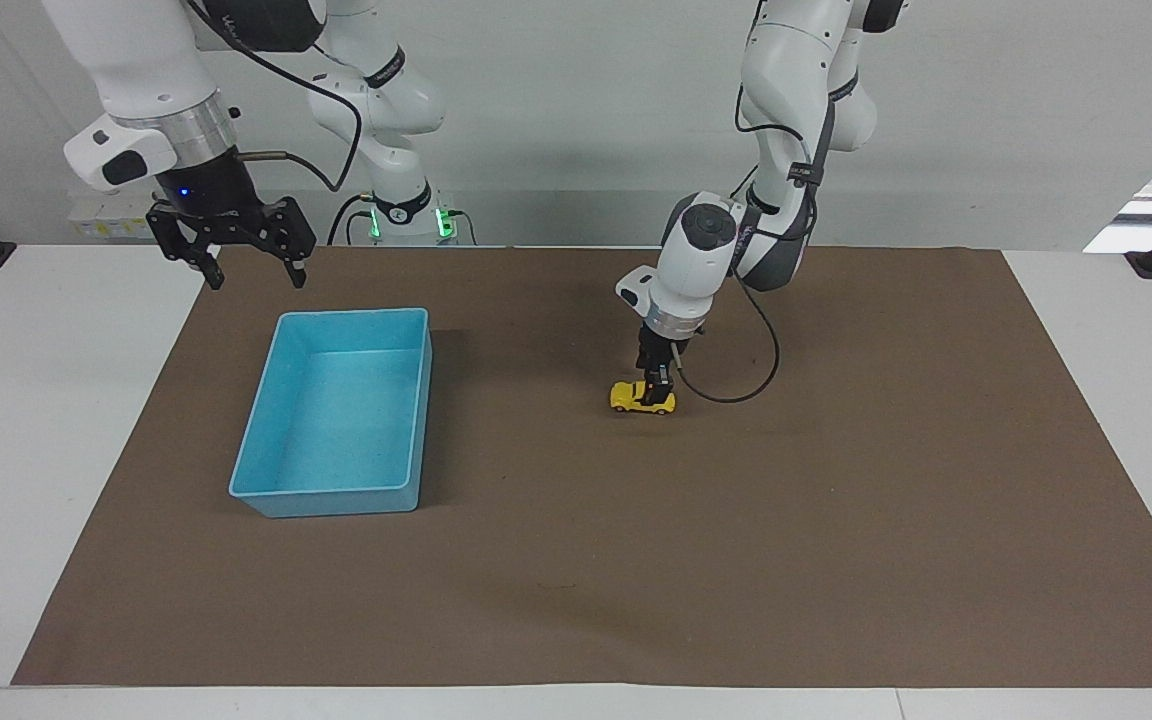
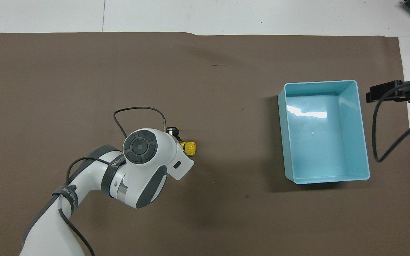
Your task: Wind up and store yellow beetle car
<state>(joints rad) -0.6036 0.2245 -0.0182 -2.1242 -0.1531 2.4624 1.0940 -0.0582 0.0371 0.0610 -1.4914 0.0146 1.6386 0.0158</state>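
listing, one moment: yellow beetle car (image 1: pixel 642 397) on the brown mat (image 1: pixel 836 520), mid-table, wheels down, well apart from the light blue bin (image 1: pixel 406 420) toward the right arm's end. long axis runs along the table, one end pointing at the bin. left gripper (image 1: pixel 658 390) directly over the car's end away from the bin, fingers down on either side of the body across its width; whether they already pinch it i cannot tell. left arm is far the nearer. right gripper (image 1: pixel 248 262) waits above the mat's edge by the bin, fingers spread, holding nothing. judgement: grasp in hand; winding and storing not yet done.
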